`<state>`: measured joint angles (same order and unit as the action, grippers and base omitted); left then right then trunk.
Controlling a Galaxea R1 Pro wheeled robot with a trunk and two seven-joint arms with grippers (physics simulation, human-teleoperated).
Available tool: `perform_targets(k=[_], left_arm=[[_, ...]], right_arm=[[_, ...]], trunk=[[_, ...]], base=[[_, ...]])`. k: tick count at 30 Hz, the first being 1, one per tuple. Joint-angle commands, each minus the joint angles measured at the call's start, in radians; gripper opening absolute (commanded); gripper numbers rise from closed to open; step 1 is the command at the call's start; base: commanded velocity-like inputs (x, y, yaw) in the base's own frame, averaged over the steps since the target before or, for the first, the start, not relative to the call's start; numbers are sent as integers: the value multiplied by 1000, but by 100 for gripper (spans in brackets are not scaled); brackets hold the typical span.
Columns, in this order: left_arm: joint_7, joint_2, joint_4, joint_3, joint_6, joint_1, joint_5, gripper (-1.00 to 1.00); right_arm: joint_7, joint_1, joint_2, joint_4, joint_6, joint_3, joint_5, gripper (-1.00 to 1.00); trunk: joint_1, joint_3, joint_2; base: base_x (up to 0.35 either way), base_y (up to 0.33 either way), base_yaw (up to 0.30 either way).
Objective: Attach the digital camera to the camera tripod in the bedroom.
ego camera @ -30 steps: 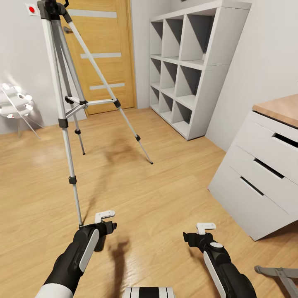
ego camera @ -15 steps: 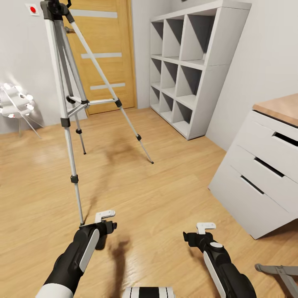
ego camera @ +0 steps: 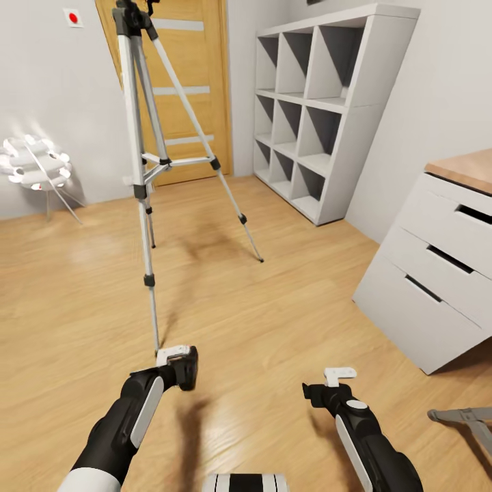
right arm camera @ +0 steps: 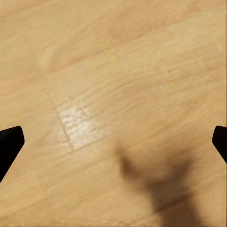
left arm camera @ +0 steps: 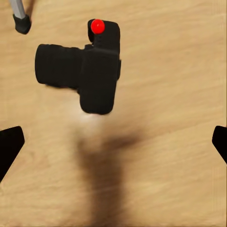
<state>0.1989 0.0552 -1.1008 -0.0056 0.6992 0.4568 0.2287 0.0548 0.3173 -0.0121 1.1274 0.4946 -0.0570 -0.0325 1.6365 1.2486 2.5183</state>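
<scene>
Floorboards of light wood (ego camera: pixel 273 321) carried the small black red-buttoned digital camera (left arm camera: pixel 87 68), lying free ahead of the wide-open, empty left claw (ego camera: pixel 179 365), low left of frame, beside a silver-legged tripod's (ego camera: pixel 143 184) foot. Right claw (ego camera: pixel 335 383) gaped empty too.

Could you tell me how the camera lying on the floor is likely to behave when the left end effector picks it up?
The camera looks rigid, so it should not flex. Its lens barrel sticks out to one side of the body, so a grip on the body alone may let it tip toward the lens. The casing looks smooth and rounded, so it might slip between the fingers.
</scene>
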Motion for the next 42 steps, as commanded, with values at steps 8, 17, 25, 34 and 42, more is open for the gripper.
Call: perform_targets(k=[8, 17, 25, 34, 42], left_arm=[[8, 0, -2, -1, 3, 0, 10, 100], [8, -1, -1, -2, 3, 0, 9, 100], [6, -1, 14, -4, 0, 0, 9, 100], [5, -1, 47, -6, -3, 0, 8, 100], [5, -1, 57, -7, -4, 0, 5, 100]], right_arm=[[9, 0, 0, 2, 6, -2, -2, 100], [12, 0, 0, 2, 5, -1, -3, 100], [20, 0, 0, 1, 3, 0, 0, 100], [19, 0, 0, 1, 4, -3, 1, 100], [17, 0, 0, 6, 8, -2, 1, 100]], trunk=[[-1, 1, 0], [-1, 1, 0], [-1, 1, 0], [-1, 1, 0], [-1, 1, 0]], base=[[-76, 87, 0], [-12, 14, 0], [-2, 2, 0], [0, 0, 0], [0, 0, 17]])
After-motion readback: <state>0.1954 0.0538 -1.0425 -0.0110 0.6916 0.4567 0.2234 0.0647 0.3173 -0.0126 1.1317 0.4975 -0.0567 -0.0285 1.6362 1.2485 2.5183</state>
